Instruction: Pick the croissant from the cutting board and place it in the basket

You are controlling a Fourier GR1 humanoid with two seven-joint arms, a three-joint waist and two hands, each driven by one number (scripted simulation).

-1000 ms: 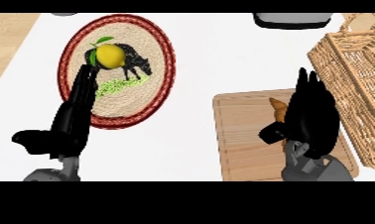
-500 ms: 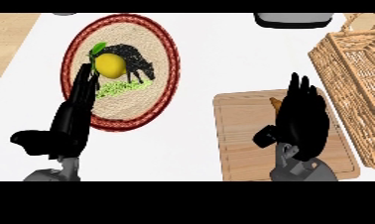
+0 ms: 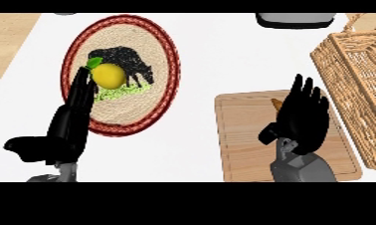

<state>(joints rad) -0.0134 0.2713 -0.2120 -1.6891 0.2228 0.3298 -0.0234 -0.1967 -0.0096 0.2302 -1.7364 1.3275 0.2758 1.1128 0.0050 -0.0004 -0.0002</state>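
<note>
Here, lower right, the right hand [image 3: 300, 119] is spread, fingers straight, over the cutting board [image 3: 241, 137], hiding most of the croissant [image 3: 276, 103]; the wicker basket [image 3: 349, 64] stands just beside. The left hand [image 3: 67, 127], lower left, is moving the lemon.

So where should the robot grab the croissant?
Probably from above, across its middle: the croissant lies on the cutting board, so its underside can't be reached. Only one tip shows beside the open right hand, which covers the rest.
</note>
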